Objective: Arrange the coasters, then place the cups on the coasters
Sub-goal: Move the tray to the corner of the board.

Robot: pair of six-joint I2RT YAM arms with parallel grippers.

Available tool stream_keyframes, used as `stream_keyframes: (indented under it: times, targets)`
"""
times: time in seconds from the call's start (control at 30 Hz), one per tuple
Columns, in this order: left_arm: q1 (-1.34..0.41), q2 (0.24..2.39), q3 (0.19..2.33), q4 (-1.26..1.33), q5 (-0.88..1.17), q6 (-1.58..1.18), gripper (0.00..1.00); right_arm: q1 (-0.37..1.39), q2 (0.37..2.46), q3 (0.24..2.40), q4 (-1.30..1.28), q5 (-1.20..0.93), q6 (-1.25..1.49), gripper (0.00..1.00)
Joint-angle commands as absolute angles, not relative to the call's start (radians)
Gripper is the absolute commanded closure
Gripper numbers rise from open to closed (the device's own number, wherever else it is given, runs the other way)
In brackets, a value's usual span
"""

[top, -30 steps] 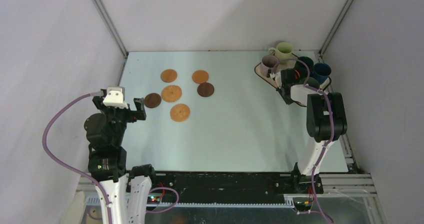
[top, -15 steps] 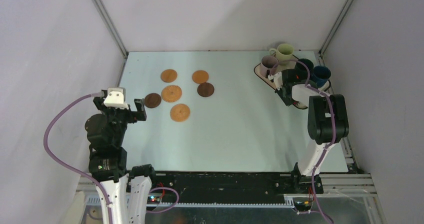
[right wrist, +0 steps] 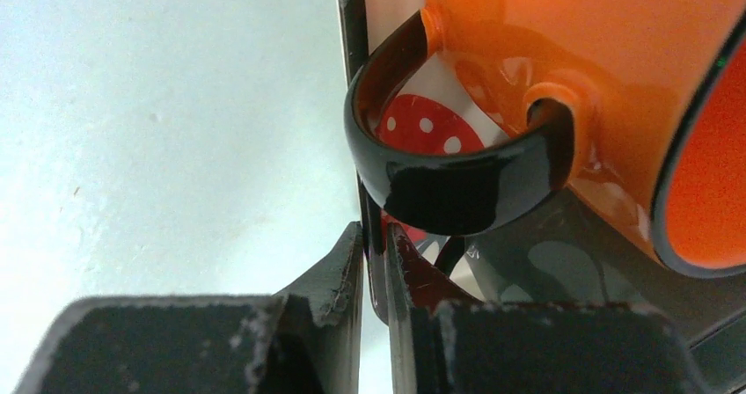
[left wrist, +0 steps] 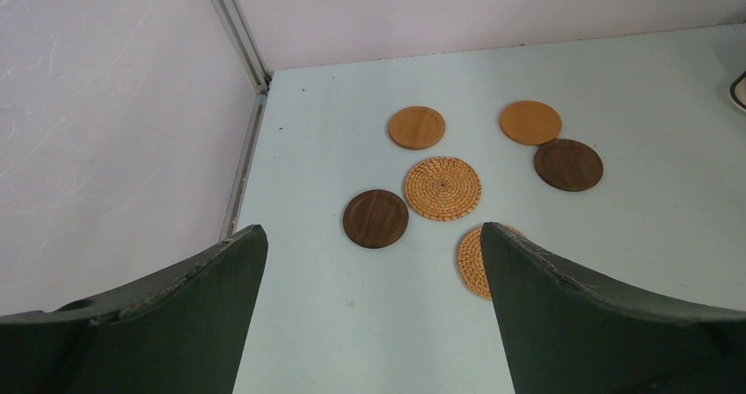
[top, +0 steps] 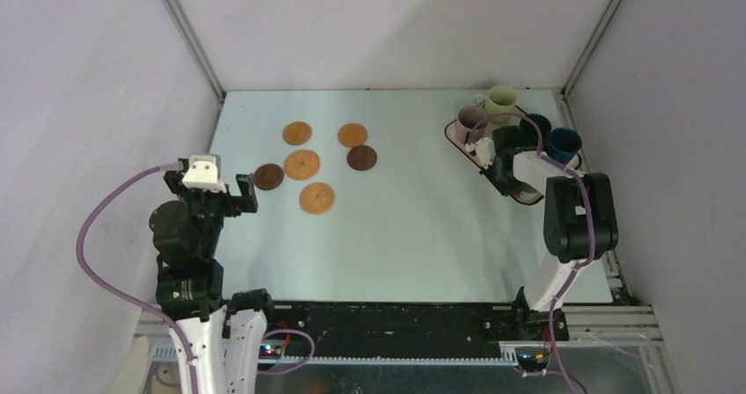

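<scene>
Six coasters lie at the left: two tan (top: 297,133) (top: 353,134), two woven (top: 302,164) (top: 317,198) and two dark brown (top: 268,177) (top: 362,157). My left gripper (top: 211,195) hangs open just near of them, empty; in its wrist view (left wrist: 371,231) the dark coaster (left wrist: 376,219) lies ahead. The cups stand on the strawberry-print tray (top: 456,137) at the far right: pale green (top: 503,98), mauve (top: 471,117), dark green (top: 534,126), navy (top: 563,139). My right gripper (right wrist: 376,240) is shut on the tray's thin dark rim (right wrist: 350,25), beside the orange cup (right wrist: 607,33).
The metal frame post (top: 185,33) and the left wall stand close to my left arm. The right wall and table rail (top: 616,262) run just beyond the tray. Bare table (top: 422,218) lies between the coasters and the tray.
My right gripper has closed on the tray rim, and the tray with its cups has shifted slightly toward the near left. The left arm has not moved.
</scene>
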State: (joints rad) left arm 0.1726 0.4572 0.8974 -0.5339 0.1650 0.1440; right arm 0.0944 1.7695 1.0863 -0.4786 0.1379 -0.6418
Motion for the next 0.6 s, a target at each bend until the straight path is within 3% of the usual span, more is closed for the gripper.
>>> stream_keyframes:
  times: [0.0, 0.43, 0.5, 0.57]
  targets:
    - [0.181, 0.457, 0.894, -0.508, 0.186, 0.169, 0.02, 0.114, 1.732, 1.05, -0.675, 0.086, -0.655, 1.0]
    - [0.181, 0.456, 0.893, -0.508, 0.19, 0.169, 0.02, 0.158, 1.656, 1.029, -0.738, 0.014, -0.693, 1.0]
    - [0.181, 0.454, 0.892, -0.508, 0.19, 0.169, 0.02, 0.158, 1.64, 1.028, -0.734, 0.013, -0.693, 0.94]
    - [0.181, 0.454, 0.891, -0.507, 0.188, 0.169, 0.02, 0.157, 1.62, 1.029, -0.734, -0.025, -0.694, 0.79]
